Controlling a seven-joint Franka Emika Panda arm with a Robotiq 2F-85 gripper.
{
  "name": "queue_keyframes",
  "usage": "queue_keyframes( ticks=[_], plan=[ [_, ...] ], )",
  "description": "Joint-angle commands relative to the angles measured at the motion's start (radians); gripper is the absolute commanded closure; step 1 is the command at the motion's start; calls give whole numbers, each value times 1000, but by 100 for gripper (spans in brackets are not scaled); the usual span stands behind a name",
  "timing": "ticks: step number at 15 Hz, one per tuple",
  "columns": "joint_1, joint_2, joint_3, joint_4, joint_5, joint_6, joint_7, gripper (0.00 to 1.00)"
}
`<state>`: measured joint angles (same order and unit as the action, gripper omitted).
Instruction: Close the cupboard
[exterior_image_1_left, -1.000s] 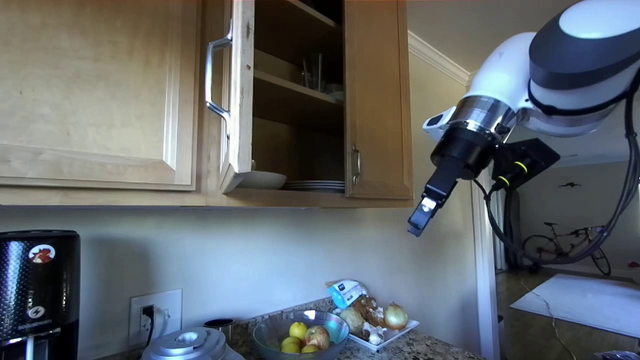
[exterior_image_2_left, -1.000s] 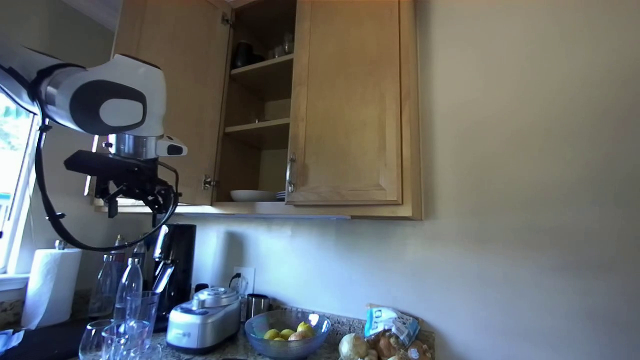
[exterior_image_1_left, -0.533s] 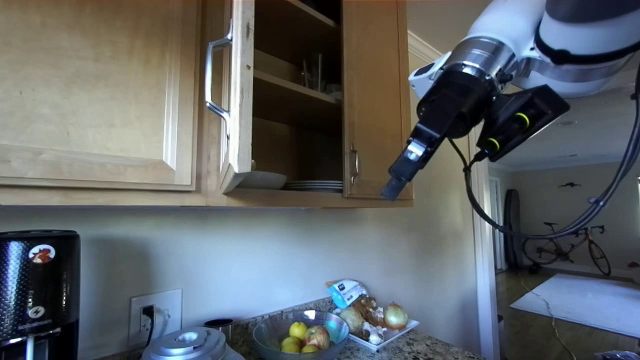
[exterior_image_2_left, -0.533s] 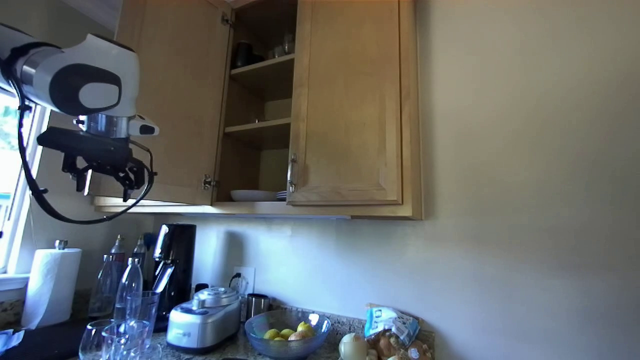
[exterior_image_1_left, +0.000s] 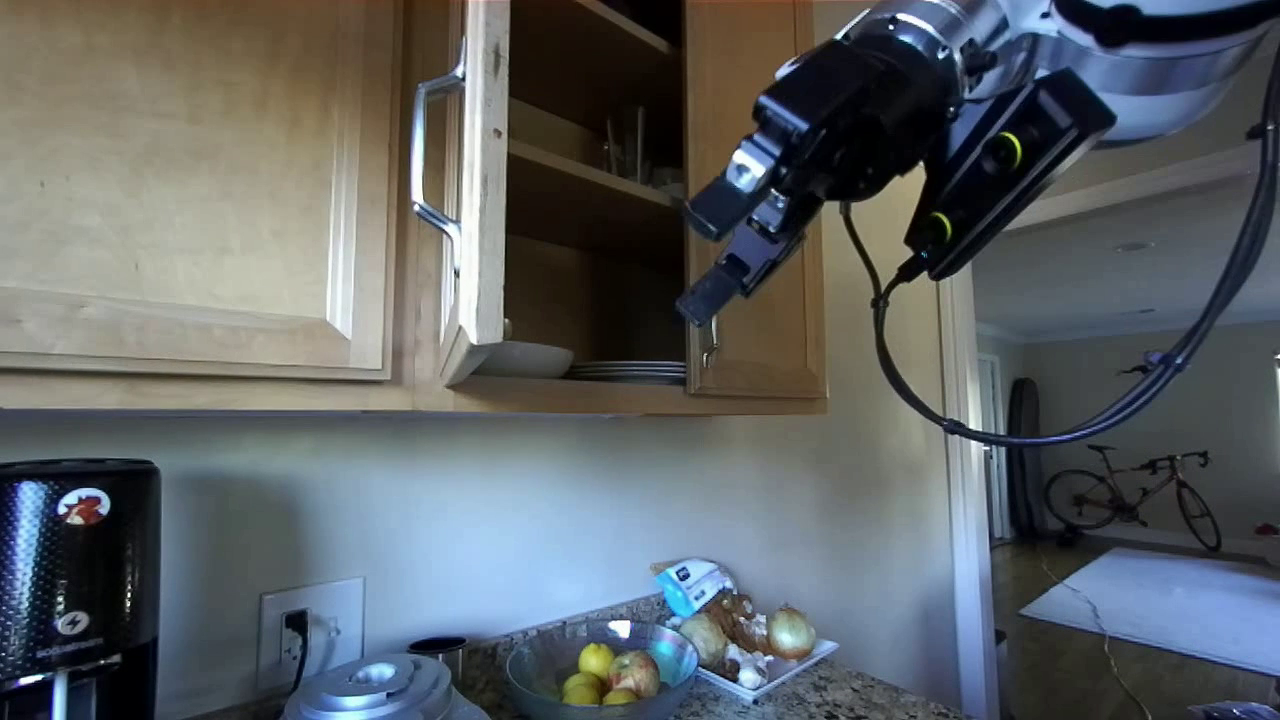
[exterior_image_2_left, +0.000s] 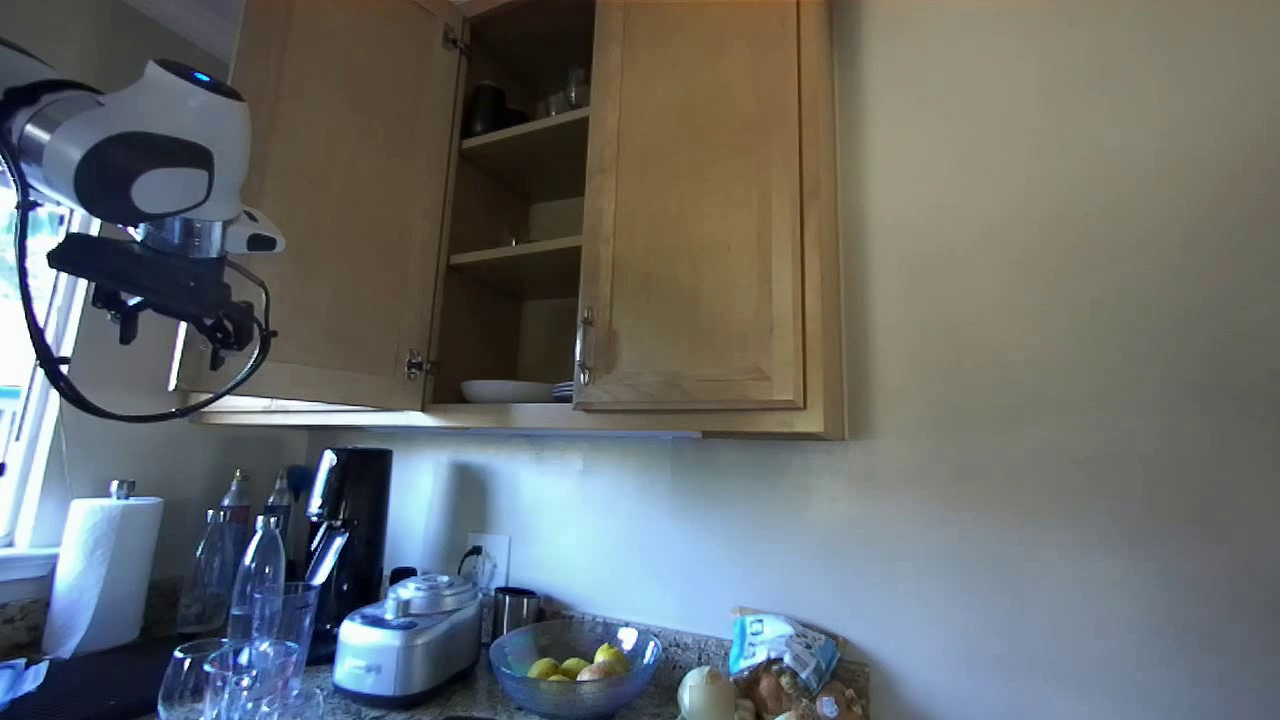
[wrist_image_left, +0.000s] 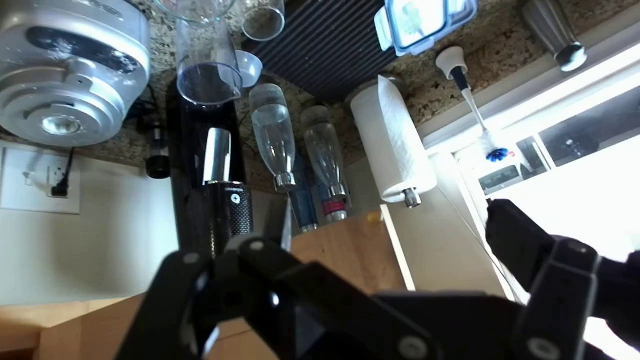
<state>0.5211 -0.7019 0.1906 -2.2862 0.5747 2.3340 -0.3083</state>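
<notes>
Maple cupboard door (exterior_image_2_left: 350, 210) stands open; w/ gripper (exterior_image_1_left: 705, 257) spread, off-angle push cld snag 1 fingertip (exterior_image_1_left: 711, 293) on door's silver bar handle (exterior_image_1_left: 417, 150).

The speckled counter (exterior_image_1_left: 856, 696) bears a silver appliance (exterior_image_2_left: 405, 645) and bowl (exterior_image_2_left: 568, 698) (bluish).

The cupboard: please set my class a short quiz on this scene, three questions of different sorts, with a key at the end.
1. True or false: the hand is touching the open door.
2. Multiple choice: what is in the bowl on the counter?
a) onions
b) fruit
c) bread
3. Fill in the blank: the plates are stacked on the ____ level of the cupboard.

Key
1. False; an exterior view shows a gap between them.
2. b
3. bottom
</notes>
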Motion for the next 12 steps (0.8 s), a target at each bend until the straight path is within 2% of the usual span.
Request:
queue_keyframes(
  ticks=[1, 4, 9, 12],
  plan=[
    [30, 72, 24, 53, 54, 74, 20, 0],
    [27, 115, 65, 77, 55, 141, 24, 0],
    [9, 166, 163, 76, -32, 343, 88, 0],
    [-4, 177, 200, 63, -127, 435, 165, 0]
  ],
)
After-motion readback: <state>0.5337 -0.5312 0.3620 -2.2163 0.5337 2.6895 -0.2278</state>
